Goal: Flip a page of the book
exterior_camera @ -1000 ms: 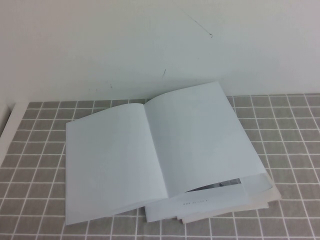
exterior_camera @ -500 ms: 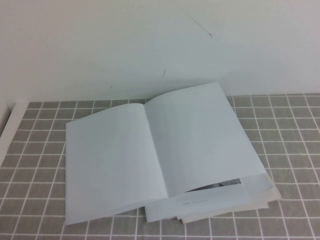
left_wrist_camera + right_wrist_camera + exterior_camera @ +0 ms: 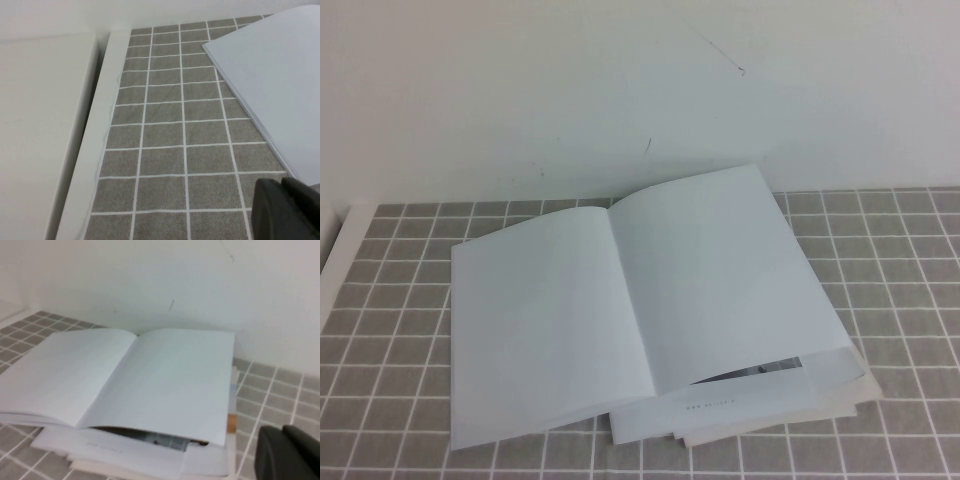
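**The book lies open, and both arms are off to the side**

The book (image 3: 640, 310) lies open in the middle of the counter (image 3: 900, 260), which is covered in grey squares. Both open sides are blank and white. The page (image 3: 720, 280) on the right, at about 3 o'clock from the fold, does not lie flat. It bulges up a little, and its low edge lifts off the sheets under it. Through that gap you can see a dark bit of print. This lifted edge looks like the easy spot to slide under and flip the sheet over to the left.

More loose white sheets stick out below the book, at about 5 o'clock.

The left pincer (image 3: 285, 210) is up above the counter, off to the left of the book. It is closed. The right pincer (image 3: 287, 452) is held high, off to the side of the book. It is closed too. Neither one touches the book.

A white wall (image 3: 620, 90) stands behind the book at 12 o'clock.
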### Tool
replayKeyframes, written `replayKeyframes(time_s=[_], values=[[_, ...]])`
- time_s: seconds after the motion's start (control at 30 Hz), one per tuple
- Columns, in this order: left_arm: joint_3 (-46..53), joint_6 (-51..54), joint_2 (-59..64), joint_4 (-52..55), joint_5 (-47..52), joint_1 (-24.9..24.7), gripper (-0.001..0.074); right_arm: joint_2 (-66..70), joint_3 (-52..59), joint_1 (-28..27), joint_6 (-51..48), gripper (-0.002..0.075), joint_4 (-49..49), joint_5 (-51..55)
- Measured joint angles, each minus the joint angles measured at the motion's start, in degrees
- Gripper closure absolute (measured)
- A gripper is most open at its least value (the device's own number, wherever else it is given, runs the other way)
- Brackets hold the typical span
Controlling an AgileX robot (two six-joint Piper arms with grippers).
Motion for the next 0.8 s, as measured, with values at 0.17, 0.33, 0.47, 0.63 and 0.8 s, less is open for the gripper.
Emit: replayKeyframes(time_s=[0.17,0.33,0.47,0.63,0.8], values=[[0.00,0.00,0.00,0.00,0.00,0.00,0.0739,-6.01,0.39,-4.45,-4.25,0.0729,-3.17,-1.28],[0.00,0.00,0.00,0.00,0.00,0.00,0.0739,-7.38,3.41,-6.85,-0.89,0.0729,-7.99,-8.53],[0.00,0.00,0.00,0.10,0.00,0.00,0.0739,-8.62,6.65,-7.08,-0.51,0.0729,-9.10,-8.22],[0.00,0.00,0.00,0.10,0.00,0.00,0.0739,-11.11,11.70,-7.18,0.02,0.0729,-9.44,-6.69],[0.00,0.00,0.00,0.10,0.00,0.00,0.0739,-11.26,15.37,-9.05,6.67,0.0729,-9.57,-7.33]])
